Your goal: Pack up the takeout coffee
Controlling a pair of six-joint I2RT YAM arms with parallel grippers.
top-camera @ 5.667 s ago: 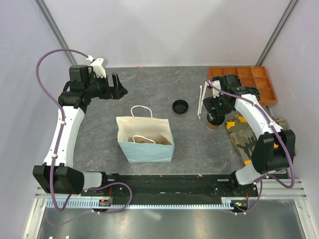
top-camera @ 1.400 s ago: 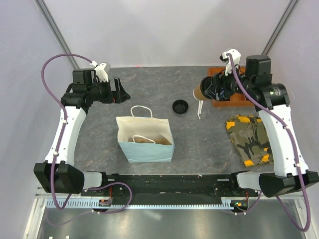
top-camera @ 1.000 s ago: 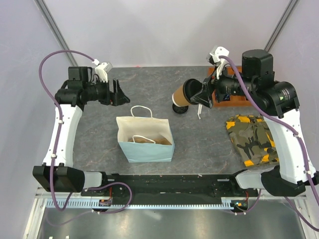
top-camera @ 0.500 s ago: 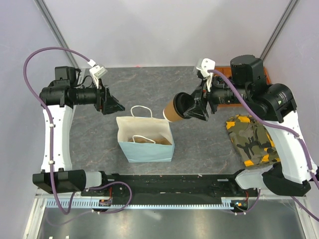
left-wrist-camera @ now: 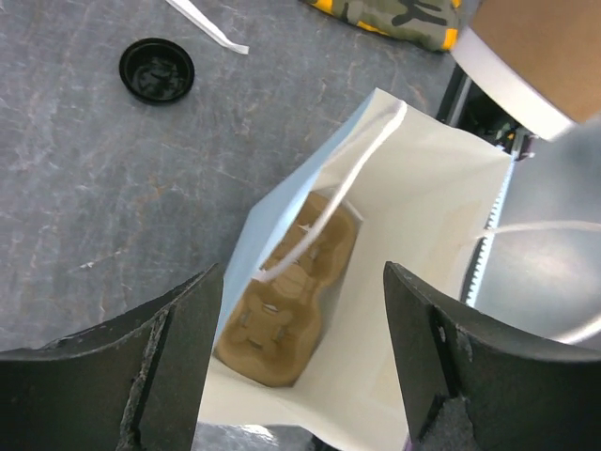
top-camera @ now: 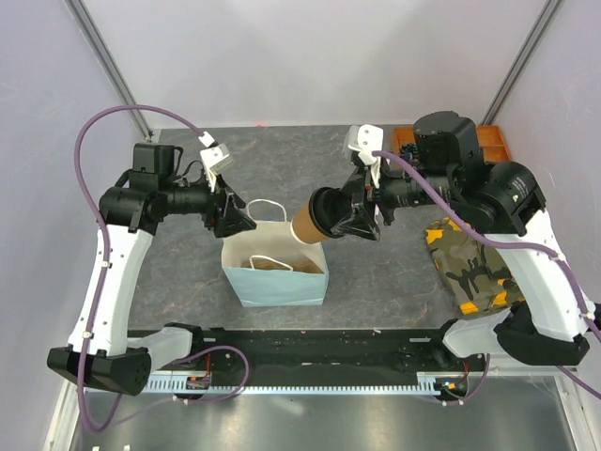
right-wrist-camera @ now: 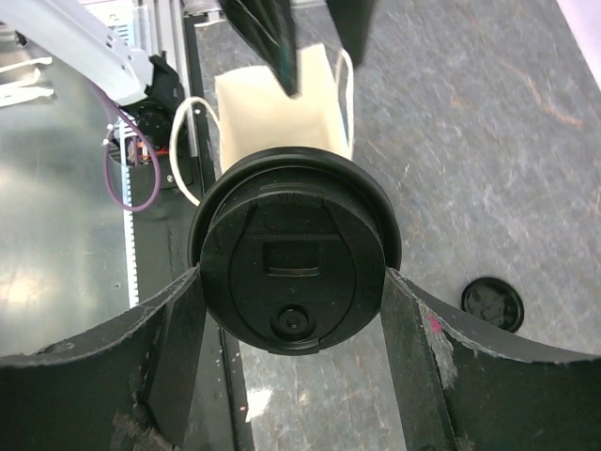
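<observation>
Coffee cup (top-camera: 305, 226) bound for blue bag (top-camera: 277, 278), standing lower centre, mouth open; left gripper (top-camera: 242, 221), jaws apart, empty, at upper-left rim, likely to steady it; right gripper (top-camera: 338, 218) clamps cup sideways above right rim; carrier (left-wrist-camera: 286, 305) waits inside.

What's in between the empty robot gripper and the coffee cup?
The open top of the light-blue paper bag lies between the left gripper and the coffee cup, which the right gripper holds. The top view shows this.
</observation>
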